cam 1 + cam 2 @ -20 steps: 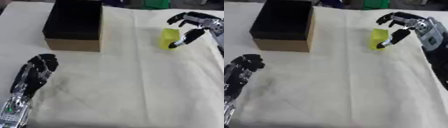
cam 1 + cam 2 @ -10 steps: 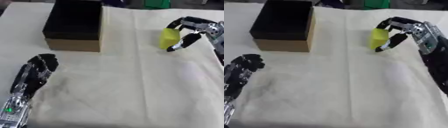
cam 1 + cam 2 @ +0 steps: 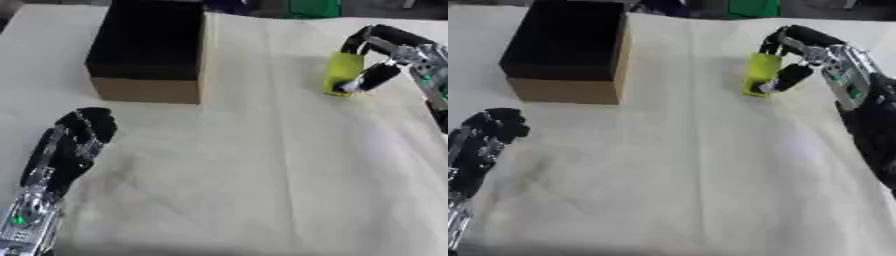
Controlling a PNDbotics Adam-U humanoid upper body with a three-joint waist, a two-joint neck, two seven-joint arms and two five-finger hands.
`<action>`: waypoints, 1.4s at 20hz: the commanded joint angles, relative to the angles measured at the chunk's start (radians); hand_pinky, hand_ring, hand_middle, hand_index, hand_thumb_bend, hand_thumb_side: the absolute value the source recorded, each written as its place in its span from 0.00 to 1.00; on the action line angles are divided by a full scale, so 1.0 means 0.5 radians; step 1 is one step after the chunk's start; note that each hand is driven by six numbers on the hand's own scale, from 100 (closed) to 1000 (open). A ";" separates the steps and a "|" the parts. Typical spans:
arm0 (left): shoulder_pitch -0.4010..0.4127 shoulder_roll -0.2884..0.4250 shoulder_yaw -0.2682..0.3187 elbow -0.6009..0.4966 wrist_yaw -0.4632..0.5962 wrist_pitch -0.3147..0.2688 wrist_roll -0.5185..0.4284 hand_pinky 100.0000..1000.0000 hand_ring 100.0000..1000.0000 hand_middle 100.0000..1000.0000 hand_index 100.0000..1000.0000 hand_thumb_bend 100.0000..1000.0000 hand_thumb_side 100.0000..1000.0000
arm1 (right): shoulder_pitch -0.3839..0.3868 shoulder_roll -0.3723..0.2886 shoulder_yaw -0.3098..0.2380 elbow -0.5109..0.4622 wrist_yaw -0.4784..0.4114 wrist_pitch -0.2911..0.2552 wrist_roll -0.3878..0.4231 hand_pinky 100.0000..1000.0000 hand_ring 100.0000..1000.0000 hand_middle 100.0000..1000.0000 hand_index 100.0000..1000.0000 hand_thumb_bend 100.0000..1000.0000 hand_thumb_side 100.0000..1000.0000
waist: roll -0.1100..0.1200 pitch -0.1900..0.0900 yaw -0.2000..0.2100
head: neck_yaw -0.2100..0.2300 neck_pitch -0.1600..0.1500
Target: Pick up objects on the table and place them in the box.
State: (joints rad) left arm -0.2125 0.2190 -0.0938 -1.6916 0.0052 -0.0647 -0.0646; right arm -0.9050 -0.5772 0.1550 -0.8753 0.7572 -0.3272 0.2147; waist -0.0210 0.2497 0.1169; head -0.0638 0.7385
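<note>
Yellow block (image 3: 760,73) upright on worktop (image 3: 262,165), pinched within right hand (image 3: 811,52), thumb low, fingers over top. Left hand (image 3: 70,145) idle, relaxed, near lower left, well apart from box (image 3: 150,47).

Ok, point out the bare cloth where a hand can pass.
Widest free patch: the cloth between the box, the left hand and the near edge. Crowded only at far right, where the right hand closes round the yellow object.
</note>
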 commanded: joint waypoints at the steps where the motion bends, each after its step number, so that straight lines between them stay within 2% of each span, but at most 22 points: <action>1: -0.019 0.015 0.012 -0.038 0.005 -0.001 0.004 0.65 0.57 0.54 0.67 0.53 0.52 | -0.032 -0.054 -0.005 -0.070 0.037 0.002 -0.139 0.59 0.63 0.20 0.38 0.30 0.00 | 0.001 -0.046 -0.004 | 0.004 0.002; 9: -0.007 0.019 0.012 -0.033 0.004 0.000 0.004 0.65 0.57 0.54 0.67 0.53 0.52 | -0.119 -0.067 0.041 -0.272 -0.086 0.005 -0.142 0.59 0.63 0.19 0.37 0.30 0.00 | -0.010 -0.065 -0.010 | 0.007 0.009; 16: 0.001 0.022 0.002 -0.024 0.001 -0.002 -0.008 0.65 0.57 0.54 0.67 0.53 0.51 | -0.296 0.028 0.097 -0.386 -0.179 -0.002 -0.105 0.60 0.63 0.18 0.37 0.29 0.00 | -0.026 -0.085 0.014 | -0.001 0.013; 22: -0.006 0.028 -0.019 -0.019 -0.003 -0.005 -0.033 0.65 0.57 0.54 0.67 0.53 0.52 | -0.471 0.182 0.100 -0.320 -0.144 0.026 -0.106 0.60 0.63 0.19 0.38 0.28 0.00 | -0.042 -0.091 0.071 | -0.037 -0.001; 28: -0.033 0.031 -0.060 -0.017 -0.003 -0.008 -0.077 0.65 0.57 0.54 0.67 0.54 0.52 | -0.639 0.357 0.054 -0.124 -0.057 0.093 -0.167 0.59 0.63 0.19 0.39 0.27 0.00 | -0.061 -0.085 0.155 | -0.109 -0.041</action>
State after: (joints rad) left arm -0.2143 0.2198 -0.1196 -1.6881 0.0052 -0.0668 -0.0955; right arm -1.1956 -0.3999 0.1961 -0.9467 0.7161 -0.2888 0.1392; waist -0.0571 0.2270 0.1981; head -0.1092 0.7326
